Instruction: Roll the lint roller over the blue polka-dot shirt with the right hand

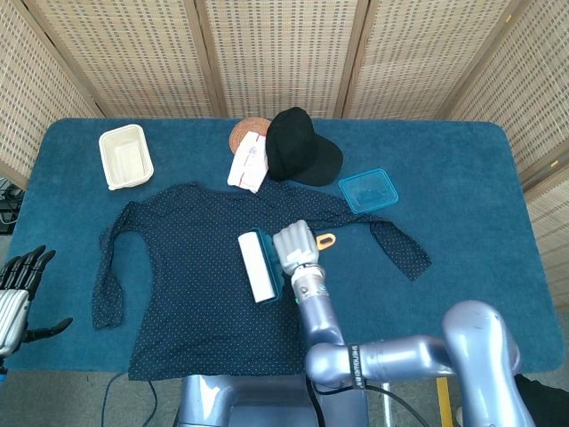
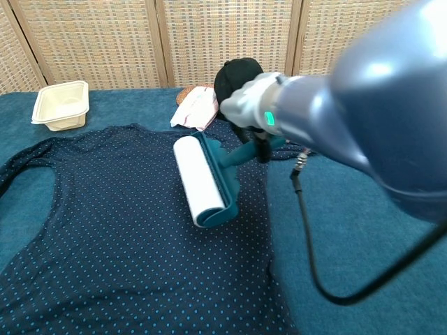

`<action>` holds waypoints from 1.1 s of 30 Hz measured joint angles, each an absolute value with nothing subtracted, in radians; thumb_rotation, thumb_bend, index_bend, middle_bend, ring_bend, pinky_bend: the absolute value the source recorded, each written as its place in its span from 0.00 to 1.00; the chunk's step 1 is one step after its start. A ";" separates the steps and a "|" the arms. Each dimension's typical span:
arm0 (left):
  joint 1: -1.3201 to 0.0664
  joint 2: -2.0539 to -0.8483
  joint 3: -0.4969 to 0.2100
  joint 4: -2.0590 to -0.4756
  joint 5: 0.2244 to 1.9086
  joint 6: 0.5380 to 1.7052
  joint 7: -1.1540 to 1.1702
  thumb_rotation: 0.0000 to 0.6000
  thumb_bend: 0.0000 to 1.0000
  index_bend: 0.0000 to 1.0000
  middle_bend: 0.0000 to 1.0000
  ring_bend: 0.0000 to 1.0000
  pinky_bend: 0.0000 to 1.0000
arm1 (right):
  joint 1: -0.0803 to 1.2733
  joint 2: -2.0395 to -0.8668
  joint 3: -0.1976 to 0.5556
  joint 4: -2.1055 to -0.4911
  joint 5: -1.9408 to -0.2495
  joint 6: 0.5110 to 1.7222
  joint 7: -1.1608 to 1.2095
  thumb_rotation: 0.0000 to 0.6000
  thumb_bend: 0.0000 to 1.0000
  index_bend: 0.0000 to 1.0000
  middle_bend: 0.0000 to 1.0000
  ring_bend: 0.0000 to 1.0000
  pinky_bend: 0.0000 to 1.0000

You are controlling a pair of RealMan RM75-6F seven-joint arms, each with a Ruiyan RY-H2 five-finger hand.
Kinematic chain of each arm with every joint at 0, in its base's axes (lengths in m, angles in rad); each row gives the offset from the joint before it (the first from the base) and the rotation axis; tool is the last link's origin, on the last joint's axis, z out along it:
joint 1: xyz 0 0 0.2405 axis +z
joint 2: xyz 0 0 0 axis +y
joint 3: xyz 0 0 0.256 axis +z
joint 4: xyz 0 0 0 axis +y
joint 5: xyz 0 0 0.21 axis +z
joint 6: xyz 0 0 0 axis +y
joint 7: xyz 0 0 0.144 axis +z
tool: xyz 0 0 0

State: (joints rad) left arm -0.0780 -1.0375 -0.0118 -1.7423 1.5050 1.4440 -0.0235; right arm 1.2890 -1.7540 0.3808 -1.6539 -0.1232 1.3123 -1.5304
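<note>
The blue polka-dot shirt (image 1: 196, 267) (image 2: 105, 230) lies spread flat on the blue tablecloth. My right hand (image 1: 294, 247) (image 2: 251, 112) grips the teal handle of the lint roller (image 1: 257, 266) (image 2: 199, 179), whose white roll is held just above the middle of the shirt. Its orange handle end (image 1: 325, 239) sticks out to the right of the hand. My left hand (image 1: 20, 289) hangs off the table's left front edge, fingers spread and holding nothing; the chest view does not show it.
Behind the shirt sit a cream tray (image 1: 124, 157) (image 2: 61, 104), a white packet (image 1: 248, 161) (image 2: 197, 110) on a brown coaster, a black cap (image 1: 300, 147) (image 2: 241, 77) and a blue lid (image 1: 368, 189). My right arm (image 2: 363, 118) fills the right of the chest view.
</note>
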 measured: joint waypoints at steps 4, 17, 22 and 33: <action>-0.081 -1.035 -0.012 -1.742 1.502 1.440 -0.030 1.00 0.00 0.00 0.00 0.00 0.00 | 1.376 -1.800 0.430 -1.634 -0.025 1.352 -1.601 1.00 0.78 0.74 1.00 1.00 1.00; -0.081 -1.028 -0.012 -1.743 1.500 1.440 -0.044 1.00 0.00 0.00 0.00 0.00 0.00 | 1.445 -1.931 0.399 -1.558 -0.010 1.352 -1.602 1.00 0.78 0.75 1.00 1.00 1.00; -0.083 -1.029 -0.012 -1.741 1.496 1.436 -0.046 1.00 0.00 0.00 0.00 0.00 0.00 | 1.450 -1.963 0.358 -1.519 -0.053 1.350 -1.592 1.00 0.79 0.75 1.00 1.00 1.00; -0.087 -1.028 -0.018 -1.742 1.482 1.429 -0.050 1.00 0.00 0.00 0.00 0.00 0.00 | 1.370 -1.915 0.230 -1.488 -0.151 1.380 -1.576 1.00 0.79 0.74 1.00 1.00 1.00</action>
